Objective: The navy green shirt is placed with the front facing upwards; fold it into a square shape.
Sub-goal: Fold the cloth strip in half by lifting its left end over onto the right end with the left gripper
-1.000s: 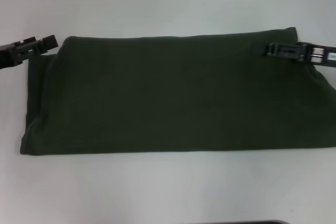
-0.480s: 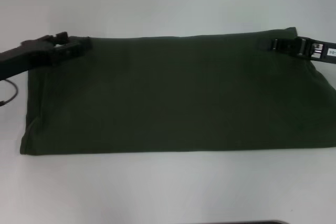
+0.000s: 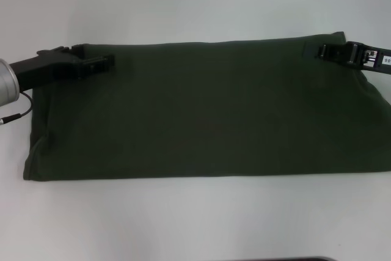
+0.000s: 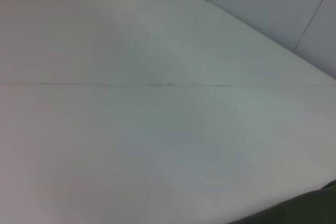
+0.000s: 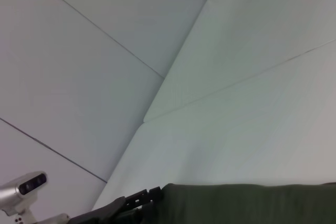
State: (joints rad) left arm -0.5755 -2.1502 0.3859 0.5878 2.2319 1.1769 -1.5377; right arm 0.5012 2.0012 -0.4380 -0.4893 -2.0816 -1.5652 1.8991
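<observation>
The left gripper was seen low over the far left corner of the navy green shirt, its dark fingers laid flat along the cloth and pointing toward the middle. Those fingers were parted, though they merged with the dark cloth in the head view and were absent from the left wrist view. The right gripper was found at the far right corner, likewise pressed close to the far edge and pointing inward; its finger state could not be told.

The shirt was spread on the white table as a long, plain green band, already folded, with no lettering on show. Its long axis ran across the robot from left to right, so that each gripper stood at its own end of the far edge and neither arm was markedly nearer to the cloth than the other. From the jaws, the bulk of the fabric lay toward the robot and toward the centre line.

In the right wrist view, the far edge of the shirt was shown against the table, with the left gripper at its distant end.

It was judged that the band had yet to be shortened to a square, and that one end would have to be carried along the long axis over the other.
</observation>
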